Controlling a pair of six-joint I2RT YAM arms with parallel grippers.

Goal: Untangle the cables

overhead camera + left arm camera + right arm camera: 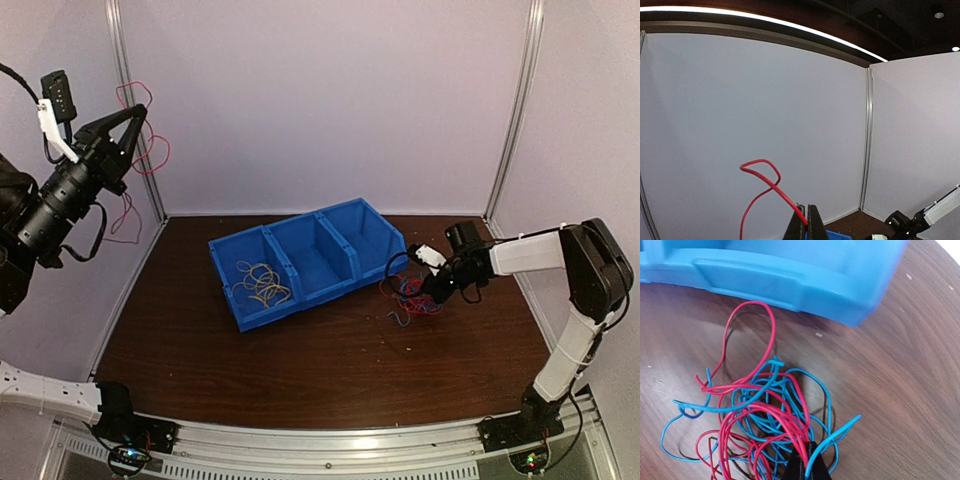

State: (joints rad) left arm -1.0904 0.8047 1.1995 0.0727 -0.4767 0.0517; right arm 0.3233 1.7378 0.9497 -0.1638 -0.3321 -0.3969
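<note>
**One red wire up in the air, the rest knotted beside the bin**

Over on the left, the left gripper (140, 108) is raised high above the tabletop (300, 370), close to the white side wall. Its fingers are pressed together on a single red wire (756, 161). From the wrist view the wire curls up in a loop above the fingertips. From above, its loose length hangs down alongside the arm, well clear of everything on the tabletop.

In the middle sits a blue bin (300, 303) with three compartments, set at an angle. A loose coil of yellow wires (262, 283) lies in its left-end compartment. I see nothing in the other two.

On the right, the right gripper (807, 462) is down low at the tabletop, just off the bin's right end. A red-and-blue tangle (765, 410) lies on the wood there, near the bin's outer wall but not touching it. The strands cross and loop over each other. One long red loop reaches out toward the bin, and blue ends stick out to either side. The fingers of this gripper are closed together at the near edge of the knot. Several red strands run straight into the pinch, and a blue strand crosses just in front of the tips.
</note>
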